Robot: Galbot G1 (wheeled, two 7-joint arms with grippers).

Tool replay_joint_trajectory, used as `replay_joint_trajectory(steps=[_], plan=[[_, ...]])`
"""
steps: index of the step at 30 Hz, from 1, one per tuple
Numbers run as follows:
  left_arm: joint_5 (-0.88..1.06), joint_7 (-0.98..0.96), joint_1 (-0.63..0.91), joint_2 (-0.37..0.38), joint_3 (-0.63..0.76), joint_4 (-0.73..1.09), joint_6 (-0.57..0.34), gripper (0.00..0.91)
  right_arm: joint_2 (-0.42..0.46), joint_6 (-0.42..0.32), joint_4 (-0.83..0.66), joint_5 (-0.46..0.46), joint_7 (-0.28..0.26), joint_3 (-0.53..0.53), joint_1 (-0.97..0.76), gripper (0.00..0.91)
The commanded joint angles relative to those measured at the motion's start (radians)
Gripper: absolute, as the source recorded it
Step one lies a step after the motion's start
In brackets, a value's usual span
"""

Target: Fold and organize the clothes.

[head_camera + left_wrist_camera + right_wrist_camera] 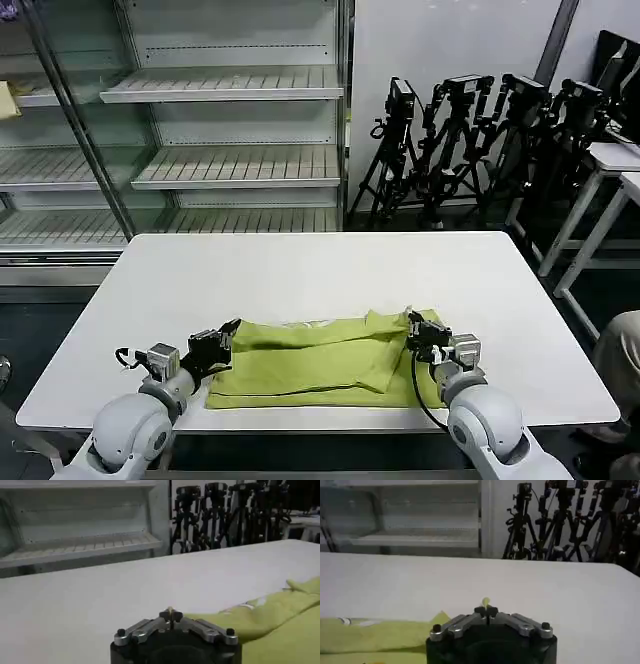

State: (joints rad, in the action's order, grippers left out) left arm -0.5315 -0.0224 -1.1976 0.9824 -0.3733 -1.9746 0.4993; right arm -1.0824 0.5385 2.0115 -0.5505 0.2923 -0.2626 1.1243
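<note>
While pinched at both ends | T-shirt spans left end effector to right end effector (table).

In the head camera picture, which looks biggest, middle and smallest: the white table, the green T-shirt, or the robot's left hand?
1. White table
2. Green T-shirt
3. Left hand, pinched on the shirt's edge

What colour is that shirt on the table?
Lime green T-shirt, some white print; clearest in the head view.
</note>
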Motion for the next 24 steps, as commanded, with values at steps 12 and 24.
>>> replay_joint_trajectory(steps=[12, 24], plan=[[0.045, 0.006, -0.089, 0.011, -0.022, -0.052, 0.003, 0.02, 0.014, -0.006, 0.06, 0.022, -0.012, -0.028, 0.068, 0.0], [0.042, 0.006, -0.101, -0.012, -0.03, -0.058, 0.008, 0.01, 0.025, -0.002, 0.067, 0.006, -0.012, -0.05, 0.101, 0.0]])
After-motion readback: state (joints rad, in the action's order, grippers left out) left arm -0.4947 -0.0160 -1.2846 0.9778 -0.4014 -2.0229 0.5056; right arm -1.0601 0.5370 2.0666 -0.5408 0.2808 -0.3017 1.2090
